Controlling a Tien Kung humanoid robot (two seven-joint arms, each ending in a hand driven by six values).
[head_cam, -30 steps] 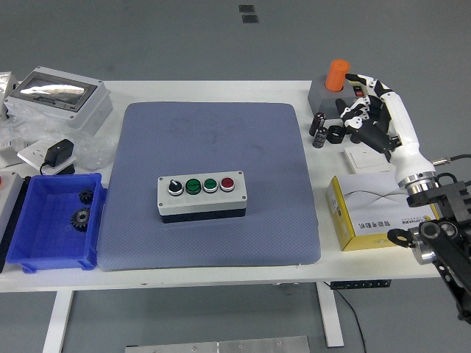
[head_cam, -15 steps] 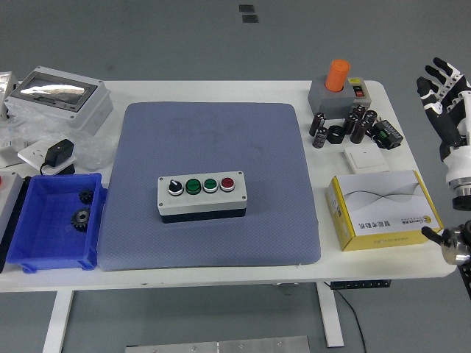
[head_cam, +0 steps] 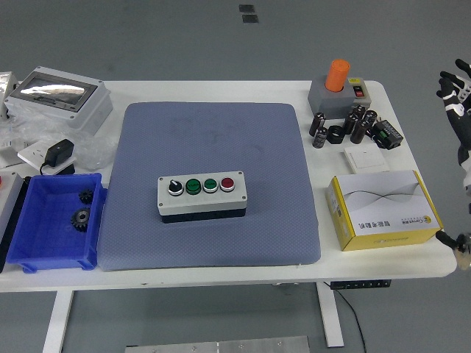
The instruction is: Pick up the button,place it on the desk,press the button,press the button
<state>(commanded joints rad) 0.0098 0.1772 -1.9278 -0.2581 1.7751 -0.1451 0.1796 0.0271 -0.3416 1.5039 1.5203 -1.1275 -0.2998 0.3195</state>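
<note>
Right hand farther off right, fingers seemingly spread; button box unobstructed on mat

No text, number or brand name is sharp enough to read anywhere on the bench. The yellow and white box at about four o'clock carries a short line of print along the lower right of its white lid, too small and blurred to make out. The grey block with the orange cylinder at about one o'clock has a small yellow label patch on its right side, also unreadable. The button box near the centre shows plain coloured caps with no visible lettering.
</note>
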